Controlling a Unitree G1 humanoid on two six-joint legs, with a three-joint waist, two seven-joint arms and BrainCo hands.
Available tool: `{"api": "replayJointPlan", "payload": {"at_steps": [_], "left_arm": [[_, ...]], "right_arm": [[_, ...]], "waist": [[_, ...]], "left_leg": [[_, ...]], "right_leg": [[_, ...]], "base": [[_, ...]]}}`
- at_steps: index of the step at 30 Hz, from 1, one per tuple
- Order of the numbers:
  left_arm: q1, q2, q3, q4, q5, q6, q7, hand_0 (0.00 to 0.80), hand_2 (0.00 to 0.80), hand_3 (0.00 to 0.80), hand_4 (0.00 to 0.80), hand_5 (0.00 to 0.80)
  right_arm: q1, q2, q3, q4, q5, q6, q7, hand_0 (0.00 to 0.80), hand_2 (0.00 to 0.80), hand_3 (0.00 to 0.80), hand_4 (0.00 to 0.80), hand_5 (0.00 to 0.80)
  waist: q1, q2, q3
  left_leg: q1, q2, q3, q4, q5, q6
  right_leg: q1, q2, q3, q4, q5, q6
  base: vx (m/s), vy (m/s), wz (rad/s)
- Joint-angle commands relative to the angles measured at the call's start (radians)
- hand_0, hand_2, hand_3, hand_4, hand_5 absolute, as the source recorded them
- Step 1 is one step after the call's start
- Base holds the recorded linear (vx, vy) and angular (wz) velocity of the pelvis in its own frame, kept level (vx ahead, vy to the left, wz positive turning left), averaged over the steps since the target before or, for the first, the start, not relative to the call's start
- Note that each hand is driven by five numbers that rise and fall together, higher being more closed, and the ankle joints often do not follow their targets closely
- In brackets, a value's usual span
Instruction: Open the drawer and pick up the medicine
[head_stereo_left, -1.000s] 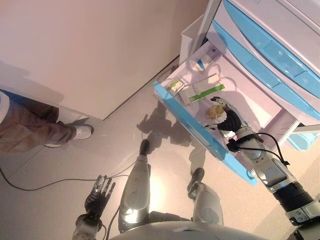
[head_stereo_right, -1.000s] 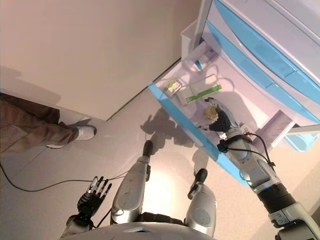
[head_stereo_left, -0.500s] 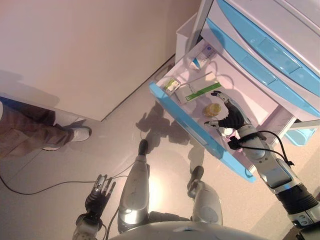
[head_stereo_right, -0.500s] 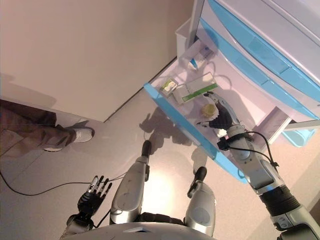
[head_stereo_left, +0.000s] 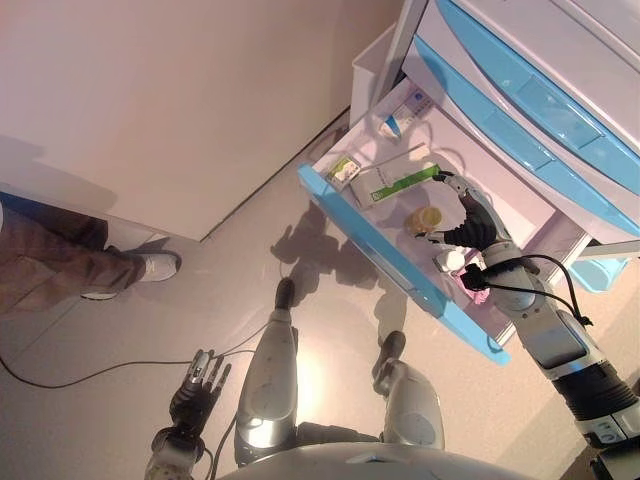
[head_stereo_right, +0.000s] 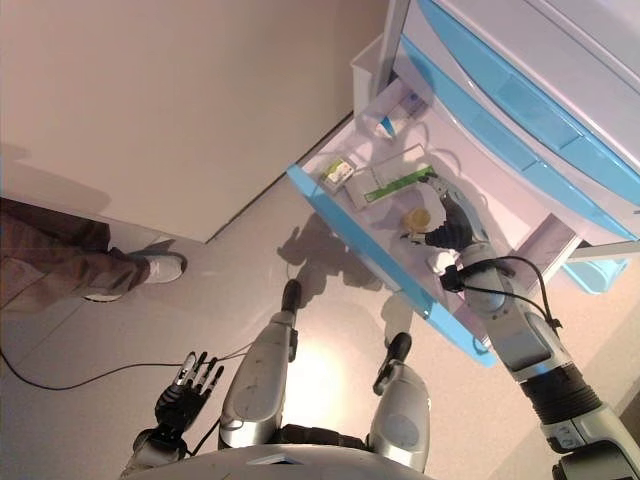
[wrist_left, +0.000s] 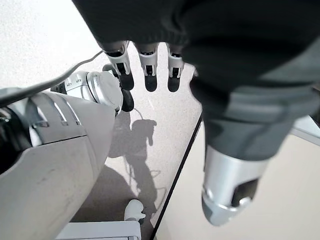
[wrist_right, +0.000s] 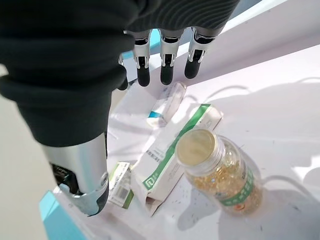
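The drawer (head_stereo_left: 378, 246), white with a blue front, stands pulled out. Inside lies a clear medicine bottle (wrist_right: 218, 171) of yellow capsules with a gold lid, also seen as the bottle (head_stereo_left: 427, 217) from above. My right hand (head_stereo_left: 468, 224) hovers inside the drawer just beside and above the bottle, fingers (wrist_right: 166, 59) straight, open, touching nothing. A green-and-white box (wrist_right: 170, 161) lies next to the bottle. My left hand (head_stereo_left: 198, 384) hangs open low over the floor, far from the drawer.
A small green-and-white box (head_stereo_left: 345, 171) and a white-and-blue box (head_stereo_left: 402, 112) lie further along the drawer. Shut blue-fronted drawers (head_stereo_left: 530, 100) sit above. A white bin (head_stereo_left: 372, 62) stands by the cabinet. A person's leg and shoe (head_stereo_left: 150, 266) are at the left.
My right hand has moved off the bottle, deeper into the drawer, so the bottle now shows uncovered. The view has shifted slightly. The left hand has stayed put.
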Motion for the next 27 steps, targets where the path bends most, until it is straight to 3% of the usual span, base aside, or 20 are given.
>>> {"api": "replayJointPlan", "payload": {"at_steps": [1, 27], "left_arm": [[0.036, 0.033, -0.018, -0.009, 0.013, -0.016, -0.014, 0.000, 0.000, 0.000, 0.000, 0.000], [0.021, 0.030, -0.029, -0.001, 0.024, -0.004, -0.023, 0.000, 0.000, 0.000, 0.000, 0.000]], "right_arm": [[-0.042, -0.041, 0.004, -0.016, -0.001, -0.015, -0.030, 0.000, 0.000, 0.000, 0.000, 0.000], [-0.093, 0.017, 0.081, 0.204, -0.003, 0.014, -0.013, 0.000, 0.000, 0.000, 0.000, 0.000]], "waist": [[0.009, 0.014, -0.040], [0.028, 0.035, -0.029]], "left_leg": [[0.014, 0.035, -0.005, 0.094, -0.088, 0.027], [0.004, 0.015, -0.023, 0.099, -0.084, 0.031]], "right_leg": [[-0.046, 0.011, -0.035, 0.023, 0.085, -0.039], [-0.052, -0.003, -0.047, 0.034, 0.082, -0.044]], "base": [[0.000, 0.000, 0.00], [0.000, 0.001, 0.00]]}}
